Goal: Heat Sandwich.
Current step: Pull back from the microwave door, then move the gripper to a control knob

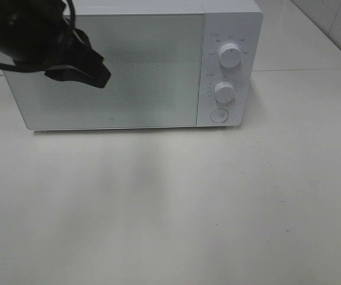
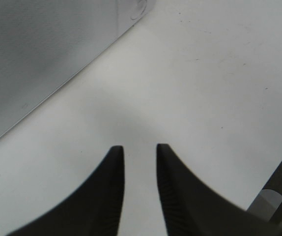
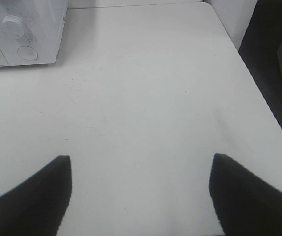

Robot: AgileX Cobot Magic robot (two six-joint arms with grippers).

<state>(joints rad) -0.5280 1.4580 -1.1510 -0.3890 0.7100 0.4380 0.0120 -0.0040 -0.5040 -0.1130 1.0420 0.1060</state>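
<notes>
Left claw [image 2: 140, 147]: tips slightly parted, pinching nothing, by the microwave's [image 1: 135, 71] left side. Right claw [image 3: 141, 160]: spread wide over the desk [image 1: 170, 208]. Sandwich not in view; you can't tell if it's inside. Likely soft and light: grip gently at the crusts.

Mock kitchen bench — microwave [image 1: 135, 65] on white table [image 1: 170, 208].

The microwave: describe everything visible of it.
The microwave is a white box, plastic-looking, standing upright on the pale table at its far side. Its wide frosted door is shut and fills most of the front. The panel on the right carries an upper knob, a lower knob and a round button below. The left gripper hangs before the door's upper left; contact cannot be told.
</notes>
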